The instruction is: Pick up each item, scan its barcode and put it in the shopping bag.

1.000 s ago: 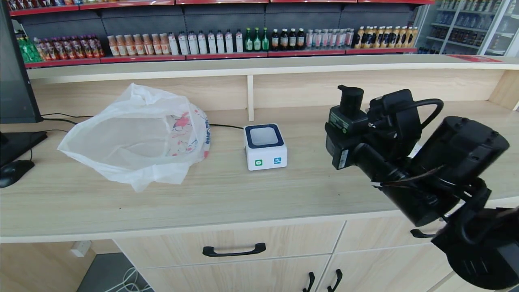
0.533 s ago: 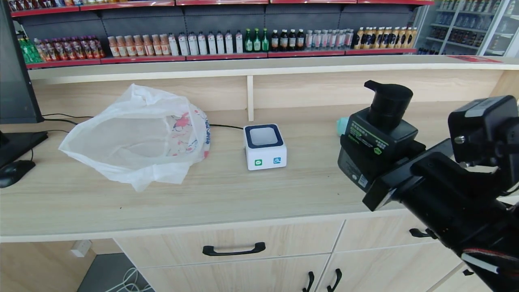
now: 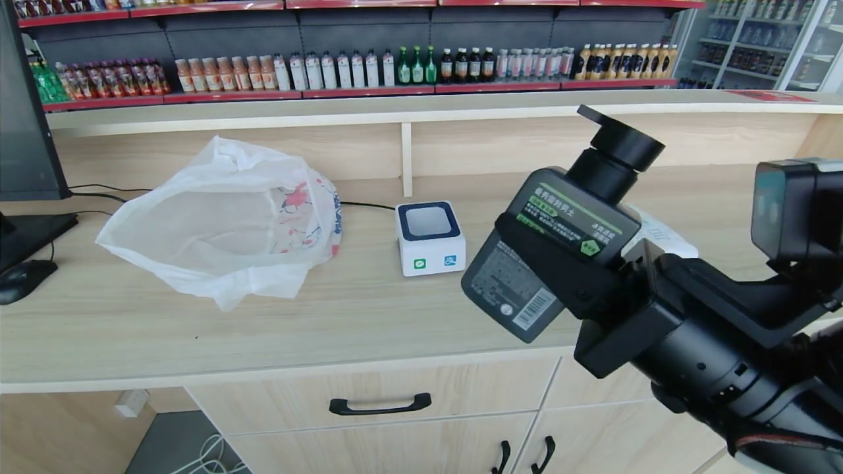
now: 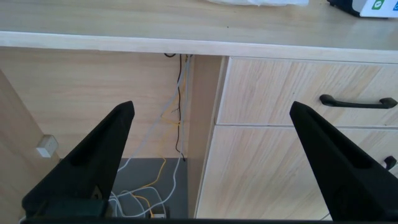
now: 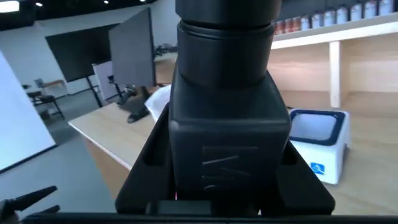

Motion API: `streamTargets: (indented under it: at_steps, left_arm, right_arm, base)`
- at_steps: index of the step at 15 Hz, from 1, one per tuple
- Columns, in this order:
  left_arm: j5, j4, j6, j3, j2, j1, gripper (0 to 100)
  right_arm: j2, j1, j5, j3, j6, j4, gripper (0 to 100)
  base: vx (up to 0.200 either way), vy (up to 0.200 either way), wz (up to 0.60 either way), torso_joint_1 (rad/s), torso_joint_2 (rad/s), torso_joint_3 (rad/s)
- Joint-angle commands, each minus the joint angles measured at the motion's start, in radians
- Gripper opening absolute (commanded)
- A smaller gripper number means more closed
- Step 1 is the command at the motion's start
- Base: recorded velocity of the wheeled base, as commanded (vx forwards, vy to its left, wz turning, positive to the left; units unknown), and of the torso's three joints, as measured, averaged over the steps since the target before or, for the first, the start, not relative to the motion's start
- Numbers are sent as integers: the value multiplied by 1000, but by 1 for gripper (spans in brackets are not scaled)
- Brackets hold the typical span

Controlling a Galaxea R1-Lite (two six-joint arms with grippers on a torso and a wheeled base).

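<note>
My right gripper (image 3: 583, 276) is shut on a dark grey pump bottle (image 3: 553, 250) and holds it tilted in the air, right of the scanner. Its barcode label faces down and toward me, its black pump cap (image 3: 616, 148) points up and away. The same pump bottle (image 5: 227, 130) looms close in the right wrist view, clamped between the jaws. The white scanner (image 3: 430, 237) with a dark-framed window sits mid-counter, also visible as the scanner (image 5: 317, 143) behind the bottle. An open white shopping bag (image 3: 224, 220) lies to the left. My left gripper (image 4: 211, 155) hangs open below the counter edge, in front of the cabinet.
A white packet (image 3: 658, 234) lies on the counter behind the bottle. A monitor (image 3: 26, 131) and mouse (image 3: 23, 276) stand at the far left. A raised back ledge (image 3: 421, 108) borders the counter. Drawers with black handles (image 3: 380, 405) sit below.
My right arm has swung the pump bottle left and toward me, tilting it from nearly upright so that its barcode face shows. A teal thing seen behind it earlier is now covered.
</note>
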Motion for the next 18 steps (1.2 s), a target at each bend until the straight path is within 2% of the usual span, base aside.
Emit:
streamTargets:
  at_steps: [1,2,4,8,12,18]
  left_arm:
    - [0,0,0,0,0,0,100]
    - [0,0,0,0,0,0,100]
    - [0,0,0,0,0,0,100]
    - [0,0,0,0,0,0,100]
    - [0,0,0,0,0,0,100]
    - [0,0,0,0,0,0,100]
  right_arm:
    - [69,12,127,9,60,-19,0]
    - [70,36,141,26,112,-19,0]
    - [78,79,141,-20,230,-19,0]
    - [98,130,141,-157,305,-19,0]
    - [62,202,141,-123,390,-19,0]
    - [26,204,140,-104,424,-19,0]
  base:
    - [0,0,0,0,0,0]
    - [0,0,0,0,0,0]
    - [0,0,0,0,0,0]
    - [0,0,0,0,0,0]
    - [0,0,0,0,0,0]
    - [0,0,0,0,0,0]
